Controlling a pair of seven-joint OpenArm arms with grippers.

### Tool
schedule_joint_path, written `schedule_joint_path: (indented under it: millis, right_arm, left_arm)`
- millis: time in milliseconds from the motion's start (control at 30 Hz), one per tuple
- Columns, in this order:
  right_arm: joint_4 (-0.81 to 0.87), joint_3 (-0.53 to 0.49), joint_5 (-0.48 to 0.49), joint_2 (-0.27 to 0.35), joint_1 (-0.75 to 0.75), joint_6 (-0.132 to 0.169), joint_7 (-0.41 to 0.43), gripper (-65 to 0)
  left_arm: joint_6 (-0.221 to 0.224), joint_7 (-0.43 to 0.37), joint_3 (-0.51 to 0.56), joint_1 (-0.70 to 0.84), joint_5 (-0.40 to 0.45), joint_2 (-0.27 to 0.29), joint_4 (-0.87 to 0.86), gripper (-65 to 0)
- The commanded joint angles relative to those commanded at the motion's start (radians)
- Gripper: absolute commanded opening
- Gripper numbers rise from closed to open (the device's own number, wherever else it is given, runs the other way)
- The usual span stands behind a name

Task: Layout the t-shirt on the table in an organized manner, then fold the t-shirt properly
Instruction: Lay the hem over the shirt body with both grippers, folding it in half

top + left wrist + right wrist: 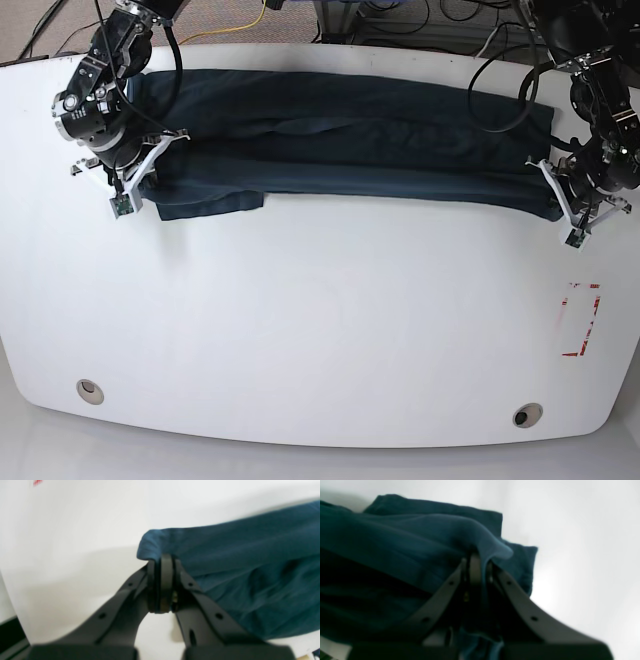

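Note:
The dark navy t-shirt [350,140] lies stretched in a long band across the far part of the white table [320,330], folded lengthwise. At the band's right end my left gripper [553,196] is shut on a corner of the t-shirt [250,567]; the left wrist view shows the left gripper [162,563] pinching a fold, held a little above the table. At the left end my right gripper [150,168] is also shut on cloth. In its wrist view the t-shirt [395,542] drapes over the right gripper [478,560], with a sleeve lying beyond.
A red tape rectangle [581,320] marks the table near its right edge. Two round grey grommet holes [90,390] [527,414] sit near the front edge. Cables [400,20] run on the floor behind the table.

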Motion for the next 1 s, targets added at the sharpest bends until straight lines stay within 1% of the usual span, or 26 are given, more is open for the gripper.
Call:
schedule_joint_path:
  millis: [400, 467, 533, 600, 633, 667, 733, 767, 867, 900, 933, 967, 1000]
  right_arm:
    - [-0.005, 0.002, -0.008, 0.0, -0.04, 0.0, 0.0, -64.2]
    - [-0.005, 0.002, -0.008, 0.0, -0.052, 0.0, 0.0, -64.2]
    - [-0.005, 0.002, -0.008, 0.0, -0.057, 0.0, 0.0, -64.2]
    - [-0.003, 0.002, -0.008, 0.0, -0.061, 0.0, 0.0, -64.2]
    - [-0.003, 0.002, -0.008, 0.0, -0.063, 0.0, 0.0, -64.2]
    - [-0.003, 0.002, -0.008, 0.0, -0.063, 0.0, 0.0, -64.0]
    - [-0.003, 0.003, -0.008, 0.0, -0.064, 0.0, 0.0, -62.0]
    - [-0.002, 0.003, -0.009, 0.0, -0.072, 0.0, 0.0, -58.8]
    - [0.0, 0.003, -0.009, 0.0, -0.081, 0.0, 0.0, -43.6]
    - [0.0, 0.005, -0.009, 0.0, -0.083, 0.0, 0.0, -36.3]
    - [0.0, 0.006, -0.009, 0.0, -0.084, 0.0, 0.0, -30.9]
    - [0.0, 0.017, -0.009, 0.0, -0.086, 0.0, 0.0, -23.3]
    - [0.0, 0.028, -0.009, 0.0, -0.092, 0.0, 0.0, -17.9]
  left_arm:
    - [0.0, 0.0, 0.0, 0.084, 0.003, -0.002, 0.0, -63.7]
    - [0.0, 0.0, 0.003, 0.094, 0.005, -0.002, 0.0, -62.1]
    - [0.0, 0.0, 0.003, 0.104, 0.005, -0.002, 0.0, -55.0]
    - [0.0, 0.0, 0.003, 0.112, 0.006, -0.002, 0.0, -43.9]
    - [0.0, 0.0, 0.003, 0.112, 0.006, -0.002, 0.0, -41.5]
    - [0.0, 0.0, 0.003, 0.112, 0.006, -0.002, 0.0, -35.1]
    - [0.0, 0.0, 0.003, 0.115, 0.006, -0.003, 0.0, -28.9]
    - [0.0, 0.0, 0.003, 0.117, 0.006, -0.012, 0.0, -26.8]
    - [0.0, 0.0, 0.003, 0.117, 0.003, -0.034, 0.0, -26.7]
    - [0.0, 0.0, 0.003, 0.117, 0.0, -0.037, 0.0, -26.5]
    - [0.0, 0.0, 0.002, 0.117, 0.0, -0.037, 0.0, -26.5]
    - [0.0, 0.0, 0.0, 0.115, 0.0, -0.037, 0.0, -26.5]
    - [0.0, 0.0, 0.0, 0.114, 0.0, -0.037, 0.0, -26.5]
